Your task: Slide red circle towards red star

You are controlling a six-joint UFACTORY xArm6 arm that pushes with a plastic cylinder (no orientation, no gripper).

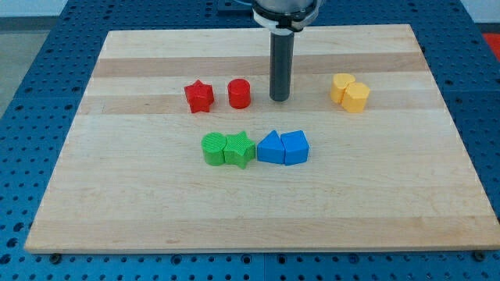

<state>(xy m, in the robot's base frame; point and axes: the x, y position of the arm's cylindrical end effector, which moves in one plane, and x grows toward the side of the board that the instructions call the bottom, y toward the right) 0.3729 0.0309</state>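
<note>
Nearest the view's bottom runs a row of four blocks on the wooden board: from the left, a green circle touching a green star, then, just beside them, a blue triangle touching a second blue block. Above that row, again from the left, the red star sits near the red circle with a small gap between them, and my tip stands just to the circle's right, apart from it. Farther right, two yellow blocks touch each other; the rod carries no pincer, so there is nothing spread or pressed together to tell.
</note>
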